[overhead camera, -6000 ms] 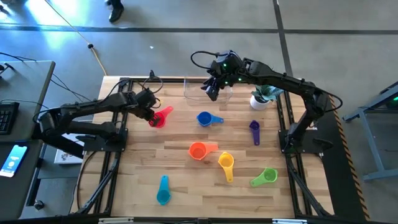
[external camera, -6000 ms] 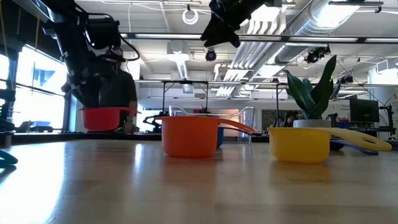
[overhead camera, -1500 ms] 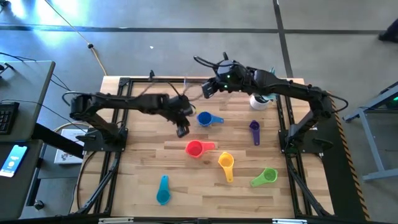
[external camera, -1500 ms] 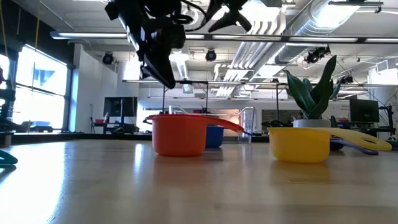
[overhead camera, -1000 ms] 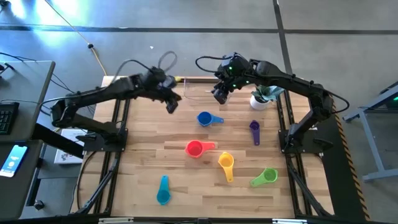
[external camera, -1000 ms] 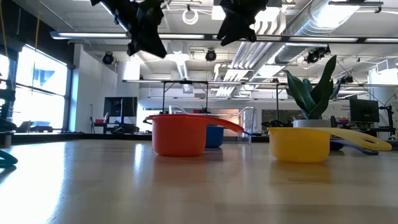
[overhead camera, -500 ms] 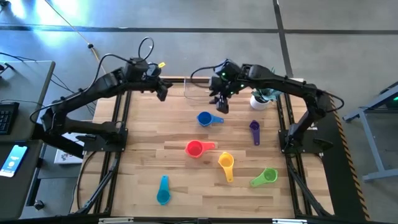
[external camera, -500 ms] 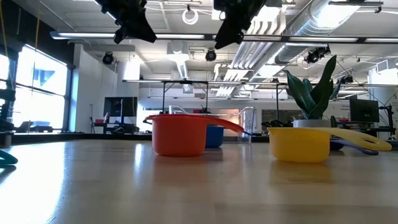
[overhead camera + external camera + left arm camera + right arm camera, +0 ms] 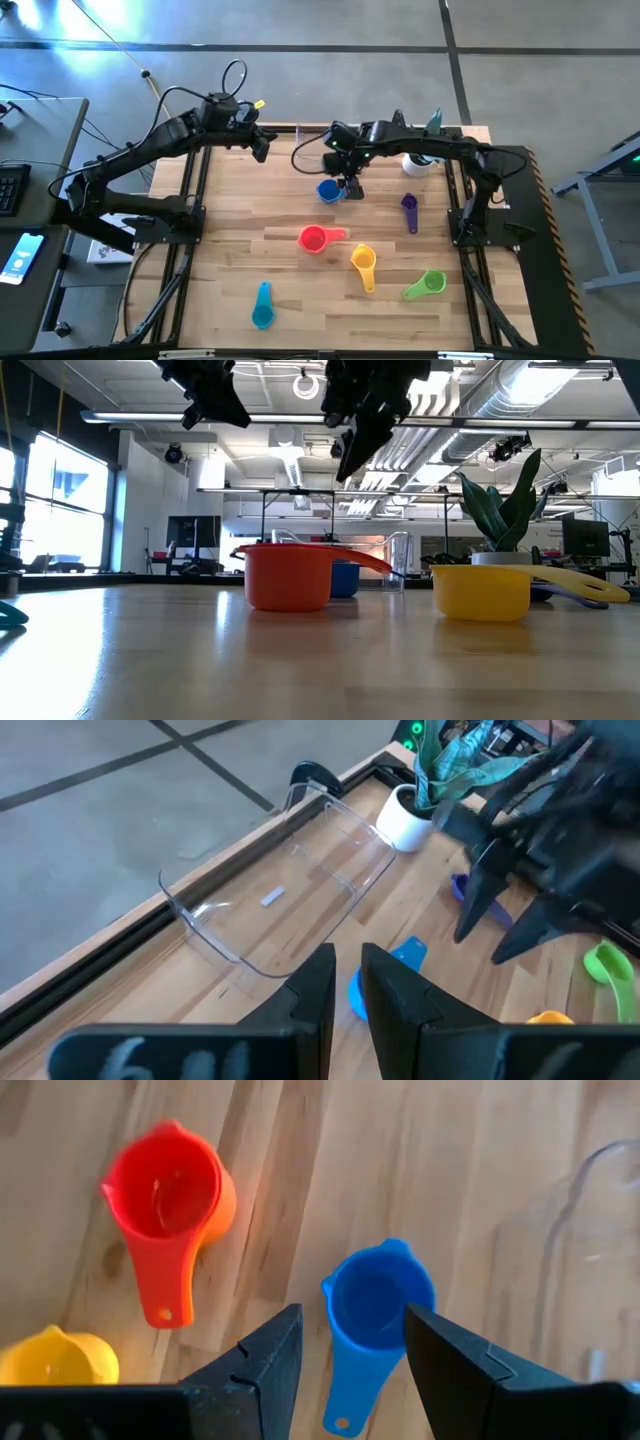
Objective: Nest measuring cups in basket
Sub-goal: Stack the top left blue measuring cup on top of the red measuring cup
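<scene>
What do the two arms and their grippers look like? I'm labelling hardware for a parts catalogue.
Both arms are dark, slim and jointed, with black cables looping off them. The left gripper has two flat black fingers. The right gripper has two black wedge-shaped fingers, and a green light glows near its wrist.

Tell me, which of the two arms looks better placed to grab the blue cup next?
Probably the right. The right gripper hangs open directly over the blue cup, whose bowl lies below its fingertips. The left gripper is nearly shut, off by the table's far left edge.

Grey concrete floor (image 9: 300, 25), wooden table (image 9: 300, 290), bright windows (image 9: 55, 510), ceiling ducts (image 9: 520, 400), potted plant (image 9: 505, 510).
</scene>
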Available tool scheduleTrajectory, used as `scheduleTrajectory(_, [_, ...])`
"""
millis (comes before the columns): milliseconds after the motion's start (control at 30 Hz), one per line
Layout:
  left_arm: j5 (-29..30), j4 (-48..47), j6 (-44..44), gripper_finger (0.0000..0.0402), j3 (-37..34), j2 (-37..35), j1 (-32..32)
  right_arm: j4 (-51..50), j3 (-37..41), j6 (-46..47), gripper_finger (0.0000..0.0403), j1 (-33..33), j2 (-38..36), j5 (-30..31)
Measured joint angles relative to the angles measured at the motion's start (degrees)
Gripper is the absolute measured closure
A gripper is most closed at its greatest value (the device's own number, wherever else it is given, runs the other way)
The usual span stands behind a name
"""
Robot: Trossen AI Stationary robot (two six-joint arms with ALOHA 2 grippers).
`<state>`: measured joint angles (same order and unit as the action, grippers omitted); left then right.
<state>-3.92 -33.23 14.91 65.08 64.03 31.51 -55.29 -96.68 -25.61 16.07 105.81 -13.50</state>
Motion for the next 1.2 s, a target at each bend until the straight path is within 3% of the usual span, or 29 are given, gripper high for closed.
scheduleTrajectory(400, [0.0, -0.2, 0.0, 0.0358, 0.0, 0.0, 0.0, -1.6, 0.1, 3.6, 0.0236, -0.3, 9.3, 0.8])
scheduleTrajectory(733, [0.1, -0.4, 0.0, 0.0358, 0.0, 0.0, 0.0, 0.3, 0.1, 1.3, 0.0236, -2.2, 12.8, 1.2])
scheduleTrajectory(1200, [0.0, -0.4, -0.1, 0.0358, 0.0, 0.0, 0.0, 1.6, 0.0, 1.1, 0.0237, -3.1, 17.8, 9.0])
